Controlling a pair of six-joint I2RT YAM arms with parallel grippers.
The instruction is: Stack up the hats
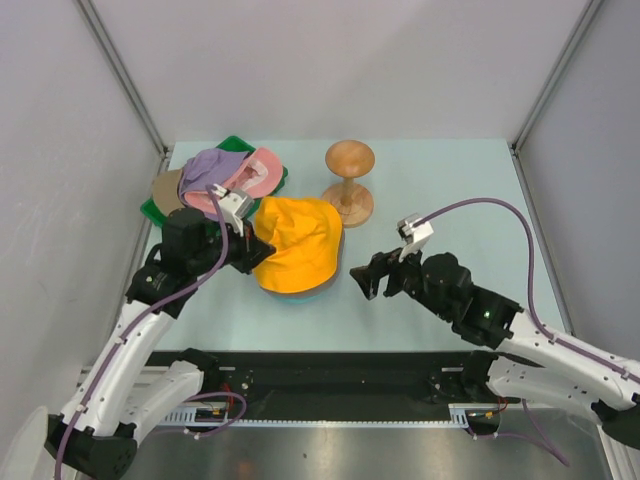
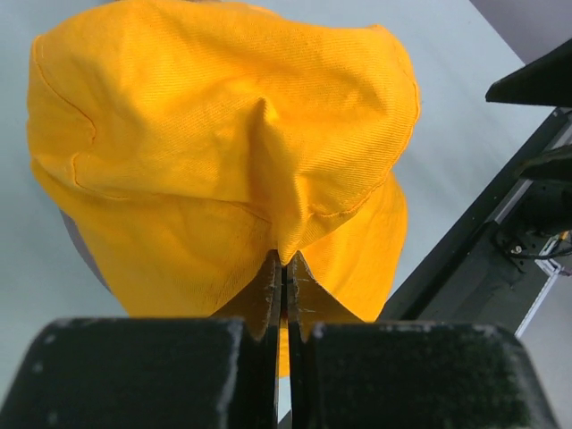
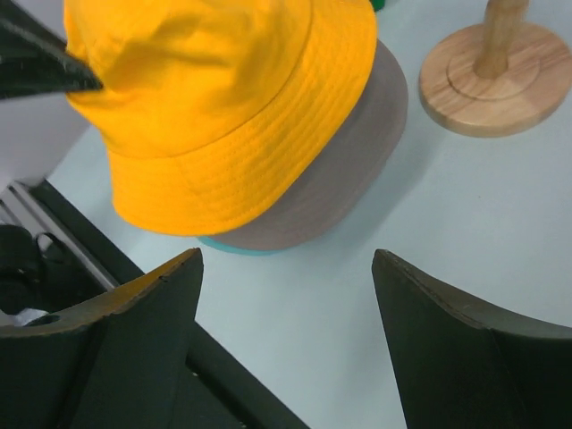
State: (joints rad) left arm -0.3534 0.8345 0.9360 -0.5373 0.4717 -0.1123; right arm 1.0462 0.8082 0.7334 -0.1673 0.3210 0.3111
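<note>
An orange bucket hat (image 1: 296,243) lies on top of a grey hat (image 3: 340,170), with a teal hat's rim (image 3: 234,247) showing beneath. My left gripper (image 1: 258,251) is shut on a pinched fold of the orange hat (image 2: 232,143) at its left side. My right gripper (image 1: 366,278) is open and empty, just right of the stack, over bare table. A lavender hat (image 1: 212,168), a pink hat (image 1: 257,172) and a tan cap (image 1: 167,186) lie piled at the back left.
The pile rests on a green tray (image 1: 235,146). A wooden hourglass-shaped stand (image 1: 349,180) stands right of the pile, behind the stack, and shows in the right wrist view (image 3: 494,76). The black rail (image 1: 330,375) runs along the near edge.
</note>
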